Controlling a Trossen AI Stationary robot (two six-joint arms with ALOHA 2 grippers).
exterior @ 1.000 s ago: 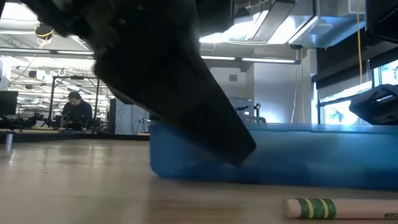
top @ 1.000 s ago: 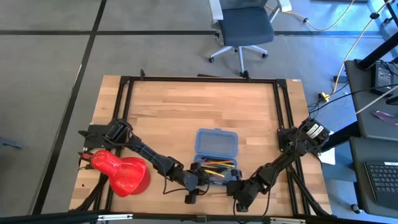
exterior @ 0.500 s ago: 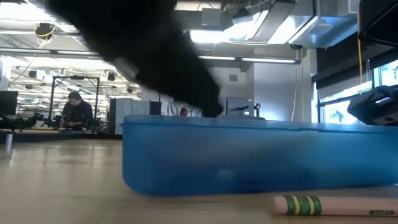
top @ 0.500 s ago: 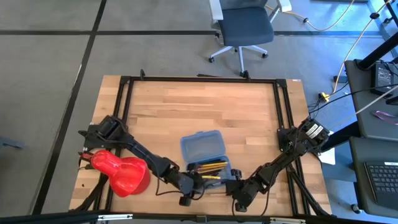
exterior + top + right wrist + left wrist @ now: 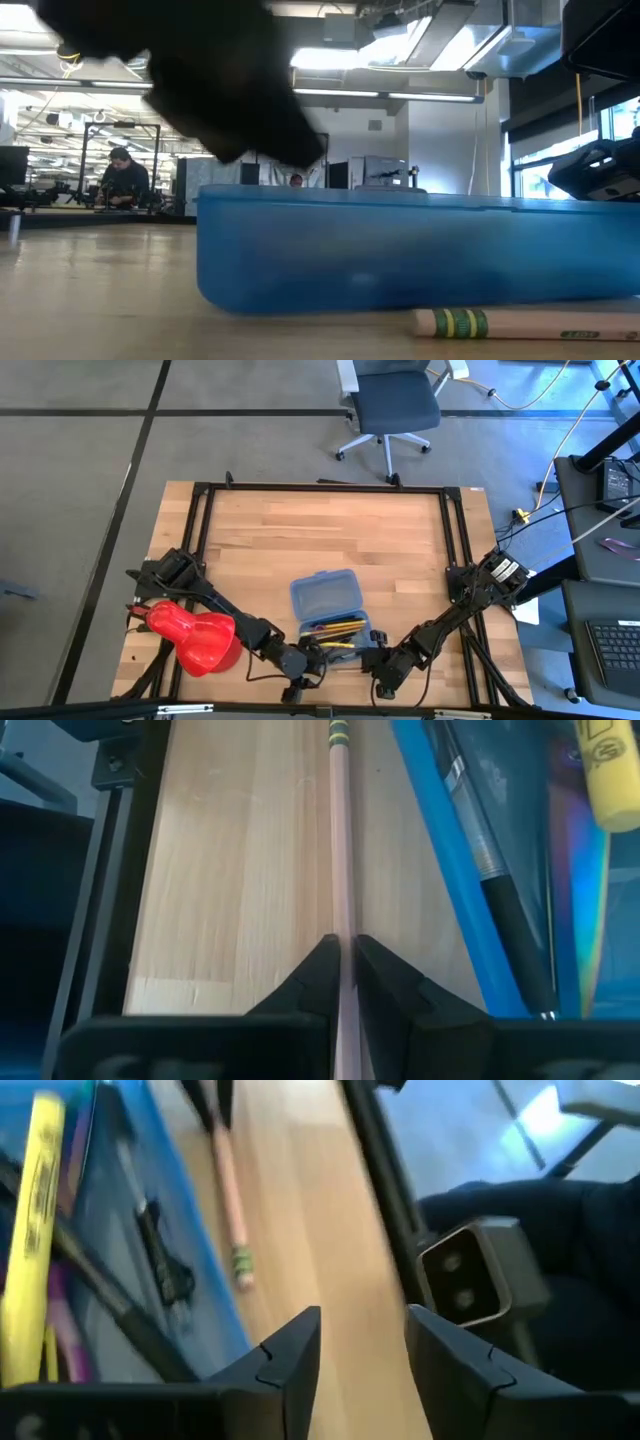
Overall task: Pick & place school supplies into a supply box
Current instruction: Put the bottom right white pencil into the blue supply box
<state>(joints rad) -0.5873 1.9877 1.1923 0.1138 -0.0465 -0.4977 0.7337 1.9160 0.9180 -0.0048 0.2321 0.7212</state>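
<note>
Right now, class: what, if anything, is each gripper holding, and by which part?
The right gripper is shut on the plain wood pencil, pinching its shaft well back from the green-banded end. The left gripper is open and holds nothing.

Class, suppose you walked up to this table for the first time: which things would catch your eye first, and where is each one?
The glossy red blob at the table's front left corner stands out first. Next comes the open blue supply box at front centre, with pens and pencils lying in its near half. In front of it, the right gripper is shut on a plain wood pencil that lies along the box's edge, while the left gripper hangs open nearby.
</note>
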